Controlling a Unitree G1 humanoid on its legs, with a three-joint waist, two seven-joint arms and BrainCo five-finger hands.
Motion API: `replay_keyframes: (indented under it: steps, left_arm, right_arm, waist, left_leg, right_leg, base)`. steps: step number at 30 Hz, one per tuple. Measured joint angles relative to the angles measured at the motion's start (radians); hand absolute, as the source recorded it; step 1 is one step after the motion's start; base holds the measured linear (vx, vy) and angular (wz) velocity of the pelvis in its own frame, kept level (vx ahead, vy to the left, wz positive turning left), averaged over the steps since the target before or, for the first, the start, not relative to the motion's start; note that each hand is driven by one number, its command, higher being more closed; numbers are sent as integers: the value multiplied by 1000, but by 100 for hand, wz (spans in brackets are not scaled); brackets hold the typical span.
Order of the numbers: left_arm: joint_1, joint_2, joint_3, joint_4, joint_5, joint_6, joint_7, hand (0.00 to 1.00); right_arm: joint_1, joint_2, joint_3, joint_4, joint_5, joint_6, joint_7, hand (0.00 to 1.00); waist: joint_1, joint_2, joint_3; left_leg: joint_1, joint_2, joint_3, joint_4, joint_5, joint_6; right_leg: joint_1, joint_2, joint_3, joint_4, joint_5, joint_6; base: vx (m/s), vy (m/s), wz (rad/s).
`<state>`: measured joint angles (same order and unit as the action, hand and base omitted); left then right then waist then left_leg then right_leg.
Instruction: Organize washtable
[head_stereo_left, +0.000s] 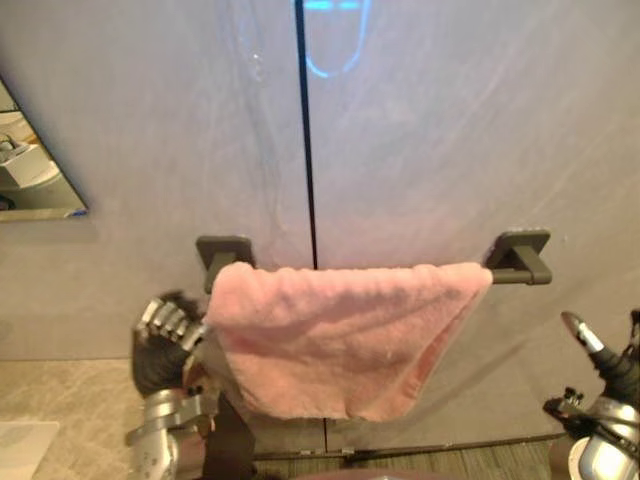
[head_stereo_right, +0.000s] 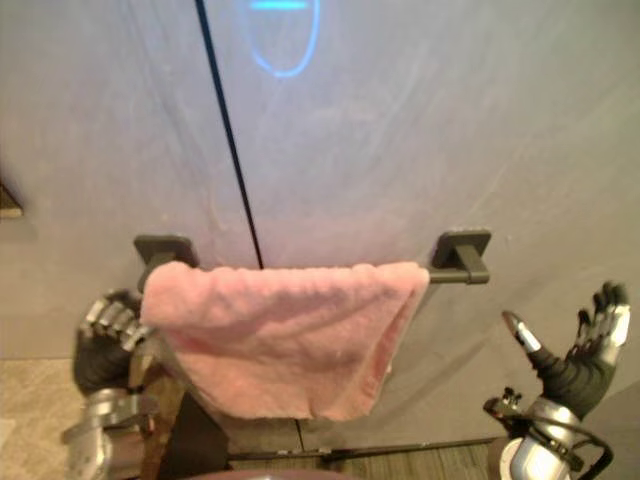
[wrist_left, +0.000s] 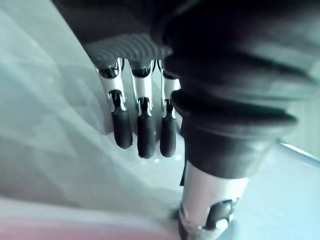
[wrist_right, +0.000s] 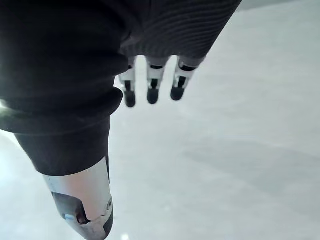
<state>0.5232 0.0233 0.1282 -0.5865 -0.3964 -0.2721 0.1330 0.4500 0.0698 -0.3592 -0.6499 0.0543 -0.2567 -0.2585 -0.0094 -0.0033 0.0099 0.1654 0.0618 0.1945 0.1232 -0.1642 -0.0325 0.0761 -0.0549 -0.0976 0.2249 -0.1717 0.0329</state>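
Note:
A pink towel (head_stereo_left: 340, 335) hangs folded over a dark towel bar (head_stereo_left: 520, 262) fixed to the grey wall, and its lower edge sags unevenly. My left hand (head_stereo_left: 165, 325) is raised right beside the towel's left edge, below the bar's left bracket (head_stereo_left: 225, 250). In the left wrist view its fingers (wrist_left: 142, 132) are relaxed with nothing in them, and I cannot tell whether they touch the cloth. My right hand (head_stereo_right: 590, 350) is held up open to the right of the towel, below the bar's right end and apart from both, facing the bare wall (wrist_right: 225, 150).
A mirror (head_stereo_left: 30, 160) hangs on the wall at the far left. A dark vertical seam (head_stereo_left: 305, 130) runs down the wall behind the towel, under a blue light ring (head_stereo_left: 335, 40). A beige surface (head_stereo_left: 60, 410) lies at the lower left.

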Motion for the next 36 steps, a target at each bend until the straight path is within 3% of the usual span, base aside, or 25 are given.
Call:
replay_keyframes:
  steps: [4,6,12,15,17,19,21,25,29,36]
  left_arm:
    - [-62,-2,4,-166,28,-69,45,0]
    - [-88,-3,24,-186,42,-88,44,0]
    - [-152,2,46,-197,32,-97,32,0]
    - [-200,58,15,-212,-31,-106,-11,0]
    - [-256,129,-76,-236,-129,-108,-93,0]
    - [-281,155,-132,-244,-168,-109,-136,0]
    - [-314,206,-237,-250,-240,-104,-222,0]
    - [-349,282,-331,-249,-346,-82,-324,0]
    - [-352,354,-403,-249,-399,-74,-381,0]
    - [-389,501,-556,-224,-494,-19,-465,0]
  right_arm:
    - [-116,-36,72,-82,-27,-52,41,0]
    - [-158,-71,85,-82,-26,-54,71,0]
    - [-213,-157,113,-82,20,-74,164,0]
    - [-260,-231,200,-82,138,-93,224,0]
    - [-268,-297,280,-81,235,-107,305,0]
    - [-269,-321,312,-81,277,-110,336,0]
    - [-268,-375,375,-79,340,-108,394,0]
    - [-265,-460,438,-78,413,-104,462,0]
    - [-253,-536,495,-68,468,-84,509,0]
    - [-247,-686,597,-44,536,-67,568,0]
  waist:
    - [-2,2,-8]
    - [-2,4,-11]
    - [-6,22,-9]
    - [-16,22,-8]
    - [-23,19,-5]
    - [-24,20,-5]
    - [-28,25,5]
    - [-33,27,15]
    - [-32,25,19]
    - [-32,11,42]
  left_leg:
    - [10,-3,-3,-4,0,0]
    - [15,-5,-10,-6,1,1]
    - [21,-13,-29,-21,3,4]
    - [26,-15,-35,-22,6,8]
    - [42,-21,-52,-39,13,13]
    - [46,-25,-57,-46,17,15]
    - [55,-27,-56,-53,20,17]
    - [62,-28,-56,-62,19,17]
    - [81,-27,-56,-74,19,17]
    - [92,-28,-52,-76,19,17]
  right_leg:
    - [7,2,13,-3,1,-1]
    - [12,2,15,-10,6,1]
    - [44,4,13,-72,36,6]
    - [58,4,9,-90,42,8]
    - [78,1,-5,-101,43,8]
    - [79,0,-10,-106,43,8]
    - [86,0,-10,-108,45,11]
    - [98,0,-9,-118,46,12]
    - [114,1,-9,-125,46,12]
    - [121,1,-5,-125,46,12]
  base:
    - [-2,1,-1]
    - [0,0,0]
    - [-8,17,2]
    - [16,7,5]
    - [30,1,18]
    - [13,1,10]
    - [0,0,0]
    - [-37,-3,-2]
    - [-8,-4,0]
    - [-31,-10,-1]
